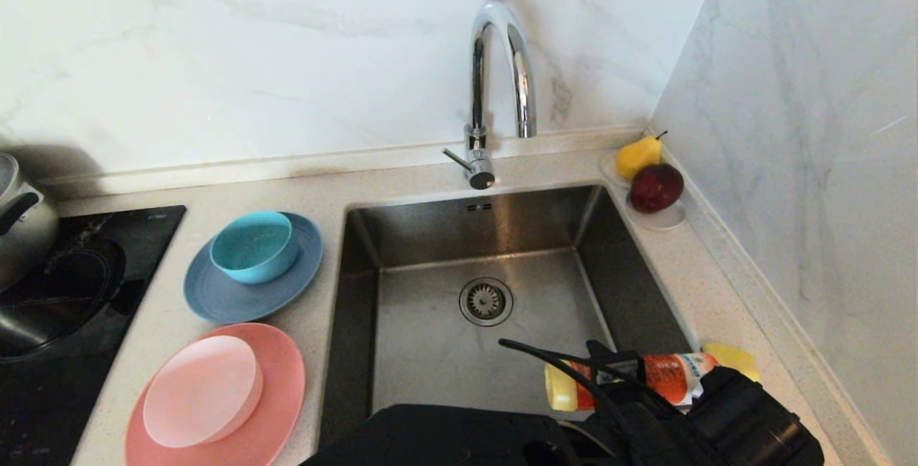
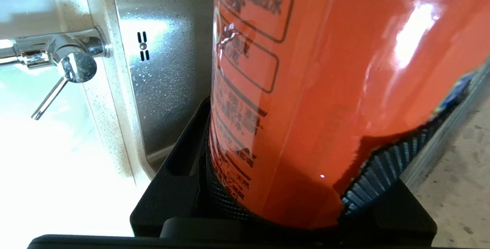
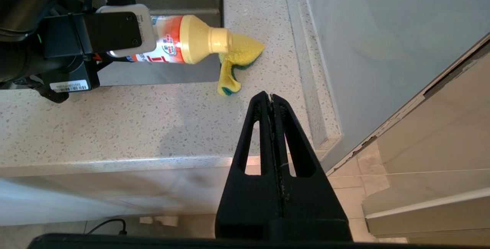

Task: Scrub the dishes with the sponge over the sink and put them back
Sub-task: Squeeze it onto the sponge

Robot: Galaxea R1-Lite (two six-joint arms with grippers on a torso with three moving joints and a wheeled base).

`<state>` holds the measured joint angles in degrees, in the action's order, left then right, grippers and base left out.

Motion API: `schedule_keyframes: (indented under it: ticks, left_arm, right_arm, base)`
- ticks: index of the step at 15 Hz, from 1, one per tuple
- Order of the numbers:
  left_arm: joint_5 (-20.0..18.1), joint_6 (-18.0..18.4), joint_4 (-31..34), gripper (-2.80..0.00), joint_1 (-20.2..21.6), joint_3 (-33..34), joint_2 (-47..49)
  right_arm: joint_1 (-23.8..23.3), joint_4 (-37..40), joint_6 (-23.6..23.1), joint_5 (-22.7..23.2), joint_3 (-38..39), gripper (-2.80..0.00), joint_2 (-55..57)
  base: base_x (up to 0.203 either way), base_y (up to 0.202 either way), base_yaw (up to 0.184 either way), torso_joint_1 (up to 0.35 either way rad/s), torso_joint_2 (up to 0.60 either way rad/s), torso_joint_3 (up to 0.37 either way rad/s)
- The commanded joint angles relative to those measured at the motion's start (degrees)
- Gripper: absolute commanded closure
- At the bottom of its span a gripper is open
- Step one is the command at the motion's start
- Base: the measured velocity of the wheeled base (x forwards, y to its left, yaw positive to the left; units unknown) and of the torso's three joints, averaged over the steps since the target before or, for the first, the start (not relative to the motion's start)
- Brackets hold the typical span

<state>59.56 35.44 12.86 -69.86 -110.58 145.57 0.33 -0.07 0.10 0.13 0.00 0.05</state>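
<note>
Detergent bottle (image 1: 670,378) sits clamped sideways in my left claw (image 1: 609,380), an orange body with a yellow cap; using the sink (image 1: 631,287) as my landmark, the bottle hangs over its near right corner, level with the rim. In my left wrist view the orange label (image 2: 306,99) fills nearly everything, wedged between my black fingers (image 2: 386,172), with the steel back wall of the sink showing beyond it. The bottle's cap (image 3: 199,39) points at the sponge (image 3: 237,59), which lies crumpled on the counter (image 3: 115,126) just right of the sink's near right corner, yellow with a green edge; cap and sponge look touching or very nearly so, I cannot tell which. My right claw (image 3: 271,97) is parked nearer than the sink, off the counter's front edge, its two fingers pressed flat together and holding nothing.

Left of the sink, on the counter, the small pale pink bowl (image 1: 202,391) rests on the large salmon-pink plate (image 1: 283,394). Farther back on that same side the teal bowl (image 1: 254,245) stands upright on the grey-blue plate (image 1: 229,297). Inside the sink the round drain strainer (image 1: 486,301) is bare. Behind the sink's far rim rises the chrome faucet (image 1: 502,72), and at the far right corner a white dish (image 1: 667,219) carries a pear (image 1: 638,155) and an apple (image 1: 656,188)
</note>
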Motion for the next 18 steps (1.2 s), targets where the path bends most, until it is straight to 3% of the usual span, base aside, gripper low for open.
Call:
schedule_keyframes:
  ticks: [1, 11, 18]
  left_arm:
    - [0.4, 0.2, 0.1, 0.0, 0.1, -0.1, 0.2]
    - [0.5, 3.6, 2.7, 0.0, 0.3, -0.2, -0.1]
    - [0.5, 3.5, -1.6, 0.0, 1.0, -0.7, -0.4]
  right_arm:
    - [0.0, 0.0, 0.0, 0.0, 0.0, 0.0, 0.0]
    - [0.0, 0.0, 0.0, 0.0, 0.0, 0.0, 0.0]
    - [0.0, 0.0, 0.0, 0.0, 0.0, 0.0, 0.0]
  base:
    - [0.0, 0.0, 0.0, 0.0, 0.0, 0.0]
    - [0.0, 0.0, 0.0, 0.0, 0.0, 0.0]
    - [0.0, 0.0, 0.0, 0.0, 0.0, 0.0]
